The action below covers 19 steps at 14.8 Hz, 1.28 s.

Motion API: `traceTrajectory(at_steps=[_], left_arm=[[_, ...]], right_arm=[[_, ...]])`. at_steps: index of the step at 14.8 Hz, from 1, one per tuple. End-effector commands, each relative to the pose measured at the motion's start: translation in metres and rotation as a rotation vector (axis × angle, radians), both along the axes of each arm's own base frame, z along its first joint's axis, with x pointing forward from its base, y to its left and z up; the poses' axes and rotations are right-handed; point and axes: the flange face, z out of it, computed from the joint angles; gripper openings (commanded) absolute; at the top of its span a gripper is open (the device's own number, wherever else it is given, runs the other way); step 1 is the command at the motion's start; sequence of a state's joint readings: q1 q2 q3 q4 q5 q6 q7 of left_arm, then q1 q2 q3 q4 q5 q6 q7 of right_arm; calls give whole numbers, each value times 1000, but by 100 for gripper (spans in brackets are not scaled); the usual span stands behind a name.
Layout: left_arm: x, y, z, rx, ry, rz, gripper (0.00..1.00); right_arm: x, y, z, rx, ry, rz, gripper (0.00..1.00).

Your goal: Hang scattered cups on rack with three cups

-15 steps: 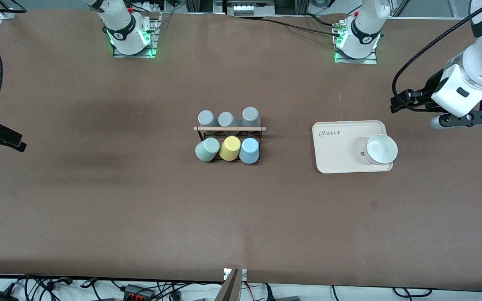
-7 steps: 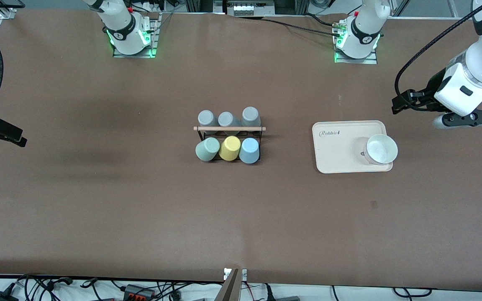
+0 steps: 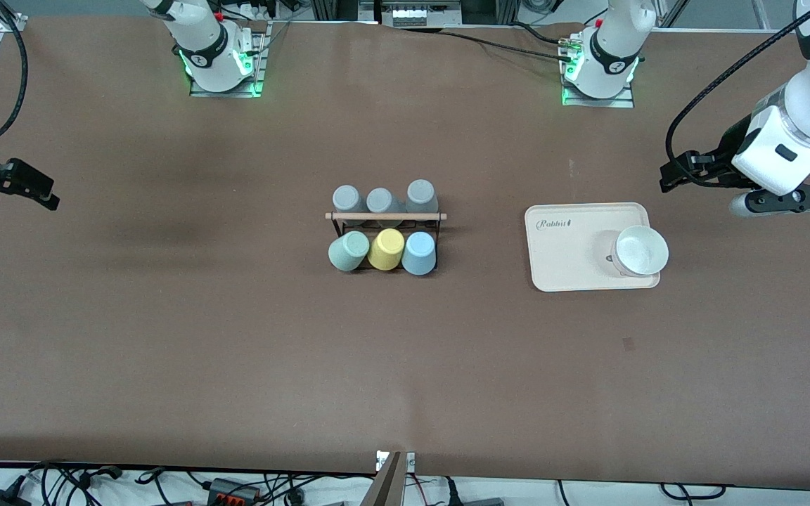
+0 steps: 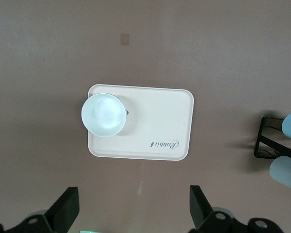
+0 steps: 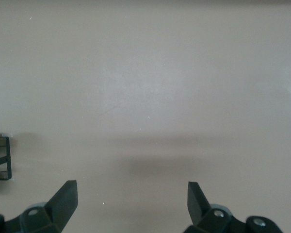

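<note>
The black wire rack (image 3: 385, 219) with a wooden rod stands mid-table. The sage green cup (image 3: 348, 251) and the light blue cup (image 3: 419, 252) sit upside down on its nearer pegs, with a yellow cup (image 3: 386, 249) between them. Three grey cups (image 3: 381, 199) fill the farther pegs. My left gripper (image 3: 671, 176) hangs open and empty over the table at the left arm's end, beside the tray; its wrist view (image 4: 134, 213) shows the rack's end (image 4: 269, 143). My right gripper (image 3: 39, 191) hangs open and empty at the right arm's end, over bare table (image 5: 131, 201).
A cream tray (image 3: 567, 246) lies toward the left arm's end and holds a white bowl (image 3: 640, 250); both show in the left wrist view, tray (image 4: 160, 116) and bowl (image 4: 103, 114). A dark frame corner (image 5: 0, 158) shows in the right wrist view.
My right gripper has moved away from the front camera along the table's end. My left gripper has shifted only slightly. The cups and rack have not moved.
</note>
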<state>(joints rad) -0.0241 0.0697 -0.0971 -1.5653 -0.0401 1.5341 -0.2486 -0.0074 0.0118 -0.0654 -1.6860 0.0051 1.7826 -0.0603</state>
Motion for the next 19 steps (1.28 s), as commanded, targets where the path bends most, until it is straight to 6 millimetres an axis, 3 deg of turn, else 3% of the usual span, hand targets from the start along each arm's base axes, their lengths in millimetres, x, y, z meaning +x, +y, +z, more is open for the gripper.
traceTrajectory(at_steps=[1, 7, 19], left_arm=[[-6, 3, 9, 9, -13, -10, 100], [-9, 3, 12, 4, -14, -4, 100], [-9, 4, 11, -1, -8, -8, 100]], right_arm=[[-8, 1, -2, -12, -5, 29, 100], [-12, -3, 12, 4, 40, 20, 100], [-9, 4, 14, -7, 16, 15, 100]])
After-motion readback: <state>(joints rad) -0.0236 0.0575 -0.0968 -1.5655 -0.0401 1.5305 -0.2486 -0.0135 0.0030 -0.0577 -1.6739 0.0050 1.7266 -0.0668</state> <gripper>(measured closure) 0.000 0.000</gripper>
